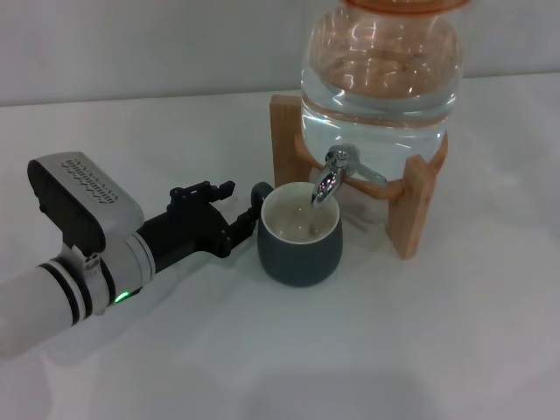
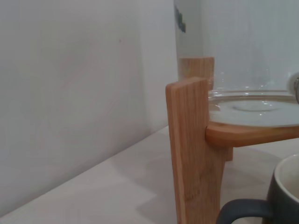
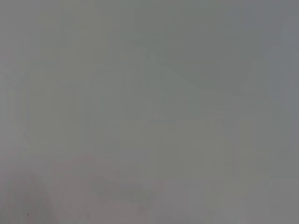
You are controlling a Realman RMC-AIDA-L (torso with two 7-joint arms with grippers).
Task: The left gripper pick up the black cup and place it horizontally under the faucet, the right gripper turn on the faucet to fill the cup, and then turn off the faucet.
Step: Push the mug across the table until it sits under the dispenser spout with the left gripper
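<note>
Head view showed me the black cup (image 1: pixel 299 234) standing upright on the white table (image 1: pixel 394 350), right under the spout of the faucet (image 1: pixel 331 178), with the left gripper (image 1: pixel 241 223) at its handle. The fingers looked part open around that handle, though I could not tell whether they truly gripped it. My left wrist view gave only the wooden stand (image 2: pixel 191 154), the jar's base and a slice of the cup with its handle. The right gripper was nowhere in sight; its wrist view was a blank grey blur. My worry was that if the left arm pulled or twisted, the cup could slide out from beneath the spout, or tip by its handle, and water would hit the table once the lever opened.
</note>
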